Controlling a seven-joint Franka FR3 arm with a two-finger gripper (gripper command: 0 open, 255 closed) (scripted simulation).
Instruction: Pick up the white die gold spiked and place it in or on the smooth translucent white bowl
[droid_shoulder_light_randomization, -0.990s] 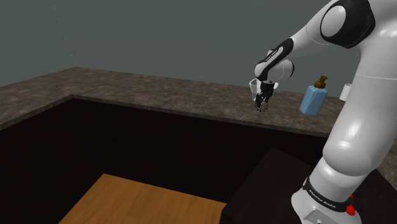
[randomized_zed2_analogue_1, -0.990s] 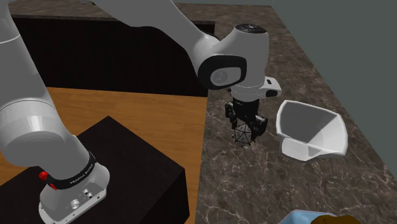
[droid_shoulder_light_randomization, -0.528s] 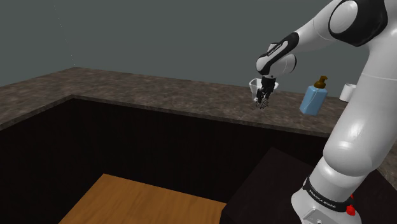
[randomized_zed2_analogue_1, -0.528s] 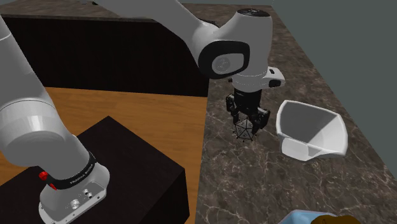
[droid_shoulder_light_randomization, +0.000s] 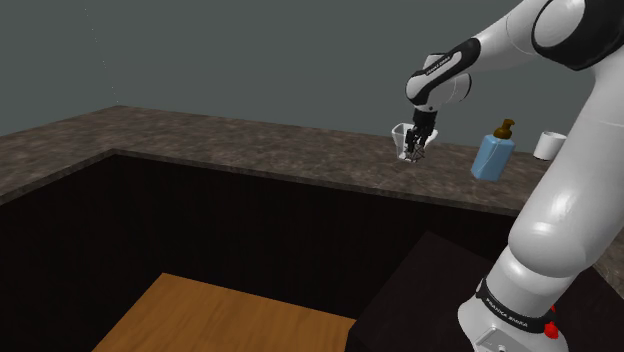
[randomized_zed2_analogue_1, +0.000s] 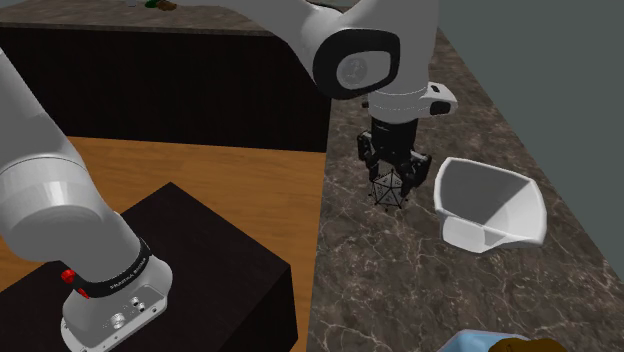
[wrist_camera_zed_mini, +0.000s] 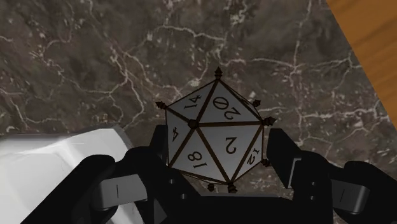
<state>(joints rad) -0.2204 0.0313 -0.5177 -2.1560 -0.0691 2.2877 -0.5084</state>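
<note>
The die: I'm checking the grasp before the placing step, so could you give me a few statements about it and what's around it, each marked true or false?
1. The gripper is shut on the die. True.
2. The die lies inside the bowl. False: it is in the gripper, beside the bowl and outside it.
3. The die's pale faces carry dark numbers. True: 20, 2 and 18 can be read in the wrist view.
4. The bowl is upside down. False: its opening faces up.
5. The bottle on the counter is red. False: it is blue, with a dark pump top.
</note>
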